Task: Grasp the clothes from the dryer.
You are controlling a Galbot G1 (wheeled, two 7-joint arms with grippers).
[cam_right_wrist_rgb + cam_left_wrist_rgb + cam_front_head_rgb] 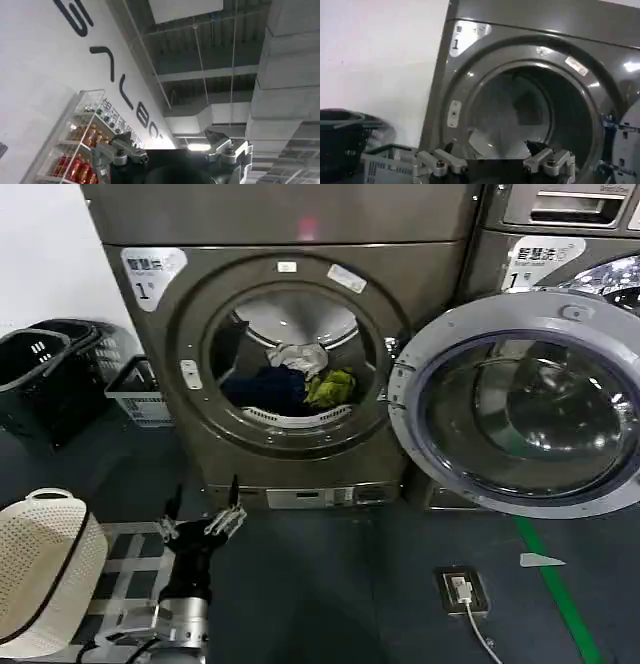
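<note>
Left tool (pixel 203 506) open and empty, low before the dryer (pixel 290 334); clothes (pixel 295 377) still in the drum.

Left tool fingers (pixel 228 519) stand spread, well short of the porthole. Risk: fingers may strike the porthole rim on entry, or close on a single garment and leave the white-grey, navy and yellow-green heap behind; the open door (pixel 520 404) narrows clearance. Right tool (pixel 172 155) points at the ceiling, open, holding nothing. Sticker (pixel 150 269): Chinese text and "1". Wall lettering is partly readable.
</note>
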